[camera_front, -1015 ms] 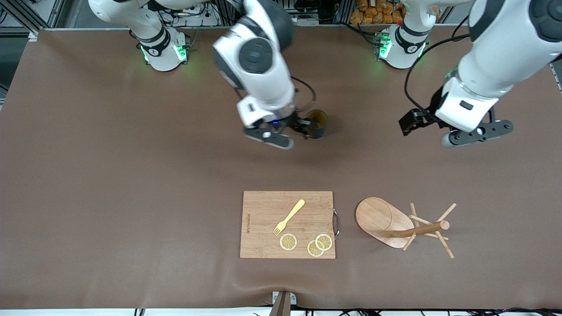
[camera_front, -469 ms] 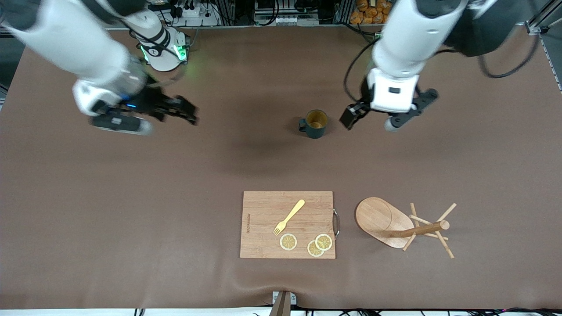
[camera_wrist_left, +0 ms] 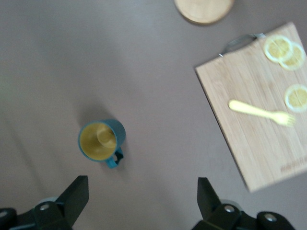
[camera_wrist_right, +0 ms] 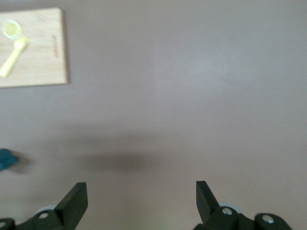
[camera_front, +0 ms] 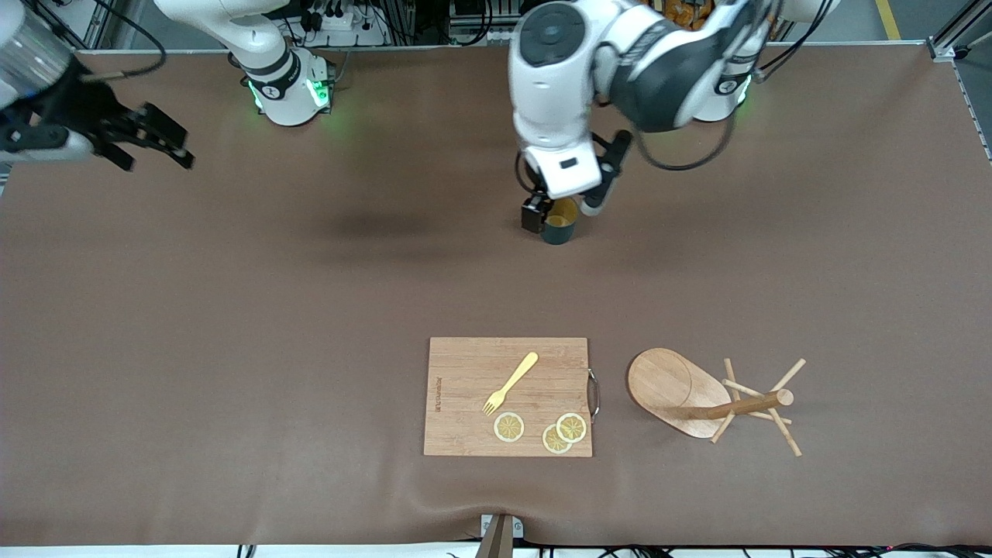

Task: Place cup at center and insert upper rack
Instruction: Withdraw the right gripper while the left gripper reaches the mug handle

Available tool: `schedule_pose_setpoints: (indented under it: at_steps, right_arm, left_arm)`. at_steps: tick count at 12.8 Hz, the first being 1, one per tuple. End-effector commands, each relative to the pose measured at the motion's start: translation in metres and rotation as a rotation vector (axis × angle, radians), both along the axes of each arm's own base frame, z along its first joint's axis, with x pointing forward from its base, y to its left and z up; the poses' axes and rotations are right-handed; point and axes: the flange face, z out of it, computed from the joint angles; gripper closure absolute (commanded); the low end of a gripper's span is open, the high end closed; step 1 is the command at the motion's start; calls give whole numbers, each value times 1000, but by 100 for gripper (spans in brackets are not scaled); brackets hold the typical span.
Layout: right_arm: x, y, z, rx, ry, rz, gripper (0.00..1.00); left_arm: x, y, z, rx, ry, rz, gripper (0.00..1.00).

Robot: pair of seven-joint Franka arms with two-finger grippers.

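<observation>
The left end effector (camera_front: pixel 559 215), fingers spread, hangs directly over the cup (camera_front: pixel 559 226), which stands upright mid-counter, apparently lining up a grasp. The rack (camera_front: pixel 697 395) lies toppled beside the cutting board (camera_front: pixel 508 397), nearer the front camera. The right end effector (camera_front: pixel 136 139) is drawing back, spread and empty, toward its own end of the counter.

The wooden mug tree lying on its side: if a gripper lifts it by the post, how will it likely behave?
The upper rack looks like rigid wood, so it should not flex. Its broad oval base sits at one end of the post, so it will probably hang base-heavy and swing in the grip. The thin angled pegs look like the weakest parts and may snag on the table.
</observation>
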Motion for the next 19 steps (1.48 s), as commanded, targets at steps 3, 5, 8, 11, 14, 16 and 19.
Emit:
schedule_pose_setpoints:
  at_steps: [3,5,8,11,14,16,19]
  right_arm:
    - [-11,-19,14,-57,37,-22,0]
    - [2,-28,18,-63,44,-49,0]
    - [15,-33,22,-87,75,-59,0]
    - [17,-34,19,-91,81,-61,0]
    - [17,-33,19,-91,80,-61,0]
    - [17,-34,18,-91,82,-62,0]
    - [18,-33,17,-90,85,-61,0]
  left_arm:
    - [-58,-73,-85,123,-59,120,0]
    - [-79,-90,-121,177,-91,153,0]
    - [-107,-104,-164,246,-112,219,0]
    - [-110,-99,-181,290,-115,325,0]
    - [-111,-91,-215,361,-97,377,0]
    - [-116,-88,-234,409,-94,378,0]
    - [-124,-95,-244,415,-109,392,0]
